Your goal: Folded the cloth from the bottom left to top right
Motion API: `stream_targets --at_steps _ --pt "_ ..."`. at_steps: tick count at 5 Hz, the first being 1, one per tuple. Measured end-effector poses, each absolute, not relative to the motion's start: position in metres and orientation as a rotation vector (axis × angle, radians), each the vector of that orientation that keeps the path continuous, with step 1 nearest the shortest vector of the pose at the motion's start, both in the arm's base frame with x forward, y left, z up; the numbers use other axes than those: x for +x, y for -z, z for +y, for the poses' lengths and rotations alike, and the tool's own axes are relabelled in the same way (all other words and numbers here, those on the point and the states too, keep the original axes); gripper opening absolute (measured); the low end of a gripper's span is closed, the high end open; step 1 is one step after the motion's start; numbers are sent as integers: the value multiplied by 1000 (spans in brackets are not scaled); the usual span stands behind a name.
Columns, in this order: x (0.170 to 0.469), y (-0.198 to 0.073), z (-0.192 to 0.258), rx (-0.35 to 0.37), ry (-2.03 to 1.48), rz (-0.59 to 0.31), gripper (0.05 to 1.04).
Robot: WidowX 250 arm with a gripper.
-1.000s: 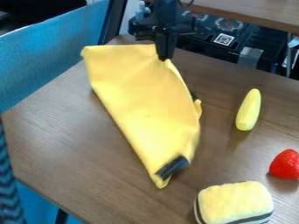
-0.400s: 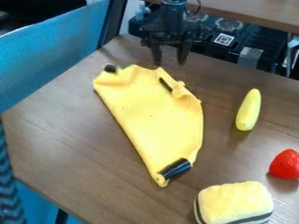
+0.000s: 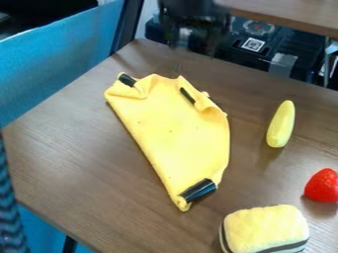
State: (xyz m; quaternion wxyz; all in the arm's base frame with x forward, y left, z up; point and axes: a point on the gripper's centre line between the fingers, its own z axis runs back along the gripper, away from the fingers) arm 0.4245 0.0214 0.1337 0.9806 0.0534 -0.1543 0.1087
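1. Blue panel (image 3: 59,69): located left of the gripper, beside the surface (image 3: 72,158).
2. Yellow cloth (image 3: 175,133): folded, lying on the surface, nearer the camera than the gripper; dark patches show at its corners and upper edge.
3. Gripper (image 3: 193,46): raised clear of the cloth, fingers spread.
4. Yellow block with dark stripe (image 3: 264,227): nearer the camera, right of the gripper.
5. Yellow oblong toy (image 3: 281,123): right of the gripper.
6. Red toy (image 3: 322,186): farther right of the gripper.
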Motion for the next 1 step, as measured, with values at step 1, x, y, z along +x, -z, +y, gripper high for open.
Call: stream_targets --at_steps 1 --pt "398 -157 27 167 73 -215 1001"
